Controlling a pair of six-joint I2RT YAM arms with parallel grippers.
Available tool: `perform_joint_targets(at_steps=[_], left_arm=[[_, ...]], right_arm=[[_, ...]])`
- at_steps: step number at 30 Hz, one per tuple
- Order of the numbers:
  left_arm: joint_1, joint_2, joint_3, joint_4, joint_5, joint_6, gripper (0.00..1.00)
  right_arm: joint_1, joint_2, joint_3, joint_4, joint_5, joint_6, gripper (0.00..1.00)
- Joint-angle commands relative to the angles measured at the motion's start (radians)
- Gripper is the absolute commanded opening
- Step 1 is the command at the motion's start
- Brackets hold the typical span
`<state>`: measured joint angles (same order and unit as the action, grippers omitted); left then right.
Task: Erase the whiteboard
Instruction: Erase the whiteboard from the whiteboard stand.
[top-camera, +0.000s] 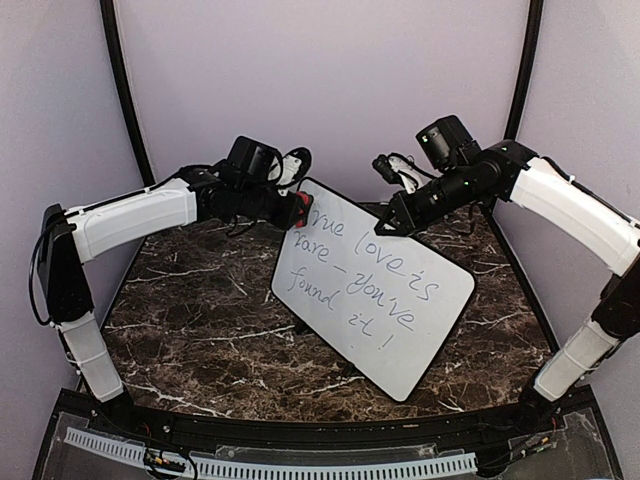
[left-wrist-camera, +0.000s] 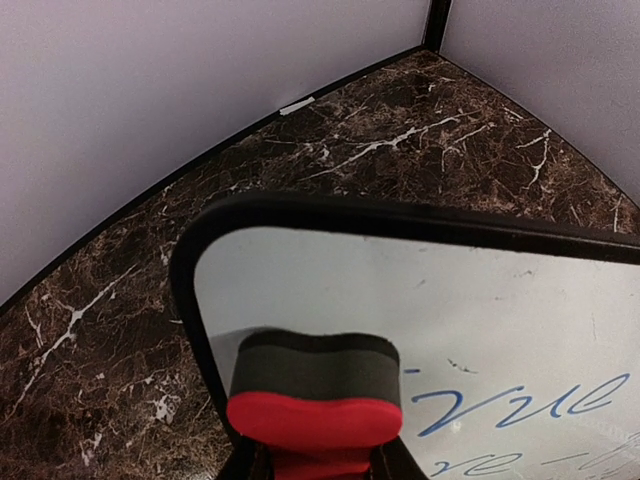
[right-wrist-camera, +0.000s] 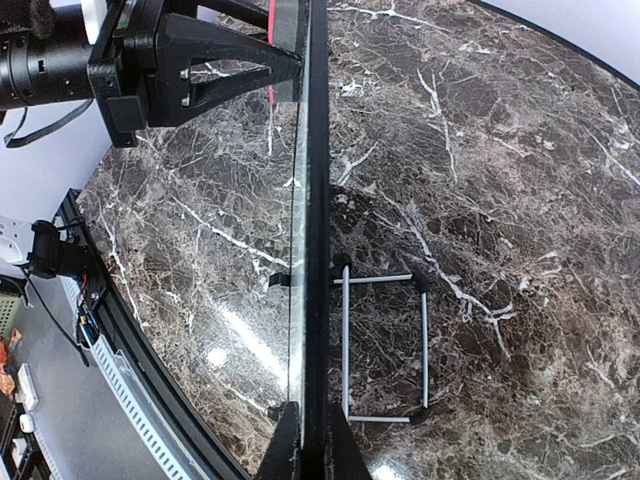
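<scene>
Gripped red eraser (left-wrist-camera: 315, 398) between narrow left fingers (top-camera: 288, 210), at far corner of whiteboard (top-camera: 375, 290) | pinched upper edge in closed right fingers (top-camera: 398, 218); board stood tilted on surface (top-camera: 200, 320) | judged best: felt flat, steady pressure, strokes along writing (top-camera: 360, 285), right grip braced.

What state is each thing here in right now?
whiteboard, propped at a tilt, blue writing all intact
eraser, gripped, against the board's upper corner by the first word
left end effector, shut on the eraser
right end effector, shut on the whiteboard's rim
wire stand, folded out behind the board
</scene>
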<state>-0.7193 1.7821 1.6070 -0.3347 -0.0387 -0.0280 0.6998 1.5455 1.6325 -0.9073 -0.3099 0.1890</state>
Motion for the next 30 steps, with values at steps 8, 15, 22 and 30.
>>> perform_joint_targets(at_steps=[8, 15, 22, 30], left_arm=[[-0.036, -0.083, -0.146, 0.148, 0.09, -0.013, 0.1], [-0.062, -0.08, -0.165, 0.159, 0.06, 0.006, 0.1], [-0.037, -0.078, -0.138, 0.148, -0.128, -0.026, 0.06], [0.024, -0.064, -0.067, 0.11, -0.133, -0.047, 0.07]], right_arm=[[0.043, 0.026, 0.036, 0.029, -0.057, -0.09, 0.0], [0.043, 0.029, 0.031, 0.03, -0.055, -0.092, 0.0], [0.042, 0.022, 0.03, 0.028, -0.053, -0.091, 0.0], [0.043, 0.016, 0.024, 0.028, -0.051, -0.091, 0.0]])
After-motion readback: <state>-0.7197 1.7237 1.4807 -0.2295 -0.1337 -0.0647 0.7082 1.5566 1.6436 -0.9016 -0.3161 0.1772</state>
